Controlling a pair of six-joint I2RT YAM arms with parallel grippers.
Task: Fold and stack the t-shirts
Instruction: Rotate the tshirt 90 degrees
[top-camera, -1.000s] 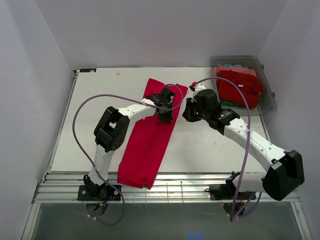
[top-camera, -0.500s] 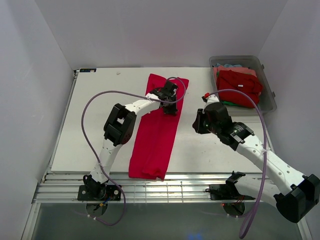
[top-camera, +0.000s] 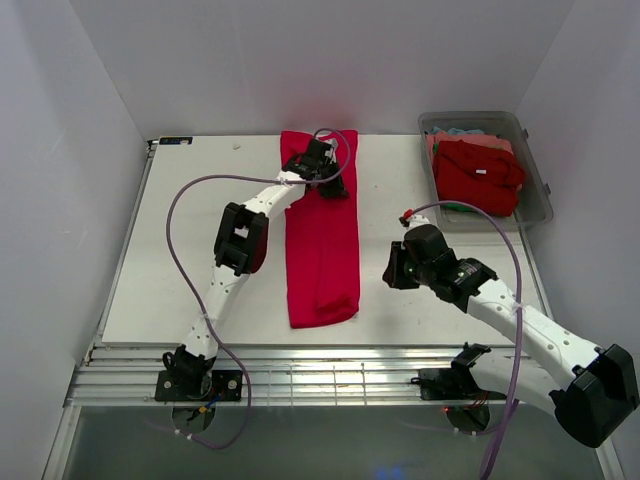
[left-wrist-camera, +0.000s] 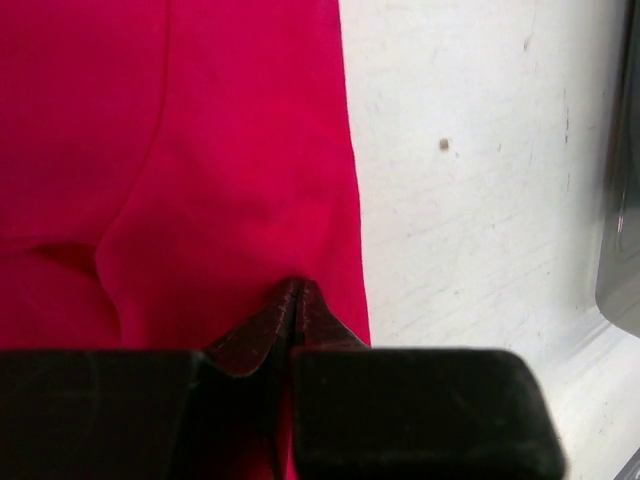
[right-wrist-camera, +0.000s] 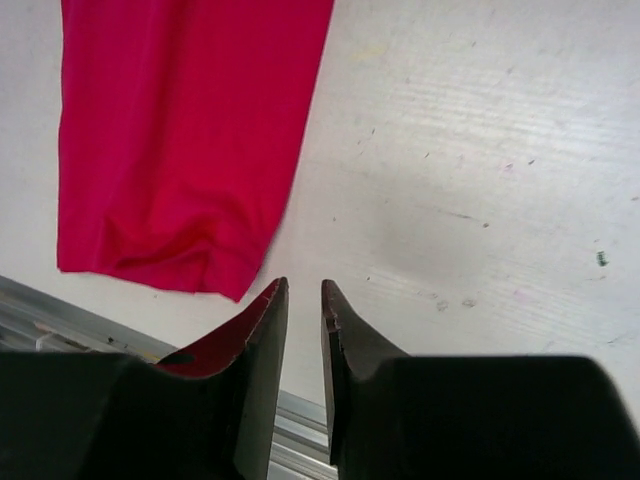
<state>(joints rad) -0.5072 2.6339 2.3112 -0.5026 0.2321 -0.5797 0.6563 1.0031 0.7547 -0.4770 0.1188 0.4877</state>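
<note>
- On the table (top-camera: 200, 250) we count one shirt (top-camera: 322, 240): crimson, folded into a long strip that runs from 12 to 6 o'clock through the middle.
- At 2 o'clock stands one clear bin (top-camera: 528, 135) holding a pile (top-camera: 480, 175) of more shirts. They are mostly red, with light blue at the far end and a sliver of green at the near side. How many lie there we cannot tell.
- We count two arms (top-camera: 240, 240), two grippers and two purple cables (top-camera: 168, 225).
- The left gripper (top-camera: 333, 186) sits at the strip's 12 o'clock end, near its 3 o'clock edge.
- The right gripper (top-camera: 390, 272) hangs over bare table at 3 o'clock of the strip's near half, apart from the cloth.
- Only the left wrist view shows the grip. The left gripper (left-wrist-camera: 297, 290) is pinched tight on the shirt (left-wrist-camera: 230, 150) just beside its edge, creases run into the tips, and bare table (left-wrist-camera: 470, 200) lies at 3 o'clock.
- Only the right wrist view shows the right gripper (right-wrist-camera: 303, 290) with its jaws a narrow slit apart, nothing between them and the table (right-wrist-camera: 480, 150) showing through.
- That same view shows the shirt's (right-wrist-camera: 190, 120) near end at 11 o'clock with its corner bunched, and a metal rail (right-wrist-camera: 50, 305) along the table's edge at 8 o'clock.
- Only the top view shows the bin, the pile and both arms together.
</note>
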